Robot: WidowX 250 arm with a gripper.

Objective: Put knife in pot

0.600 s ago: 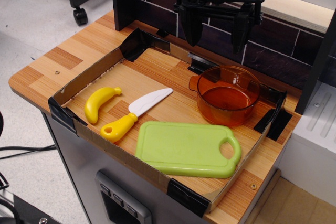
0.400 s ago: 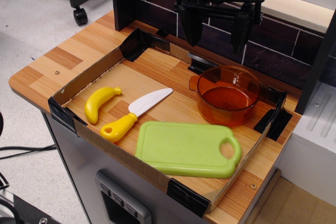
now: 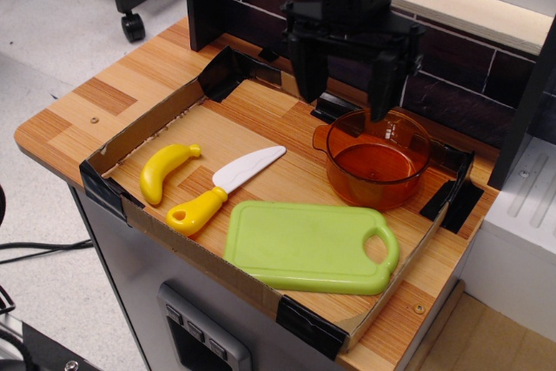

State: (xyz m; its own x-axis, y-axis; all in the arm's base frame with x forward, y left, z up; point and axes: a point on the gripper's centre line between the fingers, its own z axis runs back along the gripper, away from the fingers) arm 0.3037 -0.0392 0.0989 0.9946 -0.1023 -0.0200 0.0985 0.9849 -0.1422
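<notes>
**Jaws wide apart above the tray, nothing held**

Jaws stand wide open on the black gripper (image 3: 346, 97), w/ nothing between them. Left-in-frame finger (image 3: 308, 76) hangs over the back of the tray; the other finger's tip comes down at the far rim of the pot (image 3: 375, 159). Whether that tip touches the rim or only sits in front of it can't be told from this angle. Top of the arm is cut off by the frame edge, so only the wrist block and fingers show.

Knife (image 3: 223, 188) lies flat on the wood floor of the cardboard tray (image 3: 165, 110), well apart from the gripper. White blade points toward the pot, yellow handle toward the tray's front wall, approx. diagonal. Hole at the handle end is visible.

Toy banana (image 3: 165, 171) lies just beside the knife handle, not touching as far as can be seen. Green cutting board (image 3: 308, 248) sits at the front of the tray, near the knife handle and just in front of the pot. Pot stands upright, tab handle pointing toward the knife side; through its translucent wall it looks empty.
</notes>
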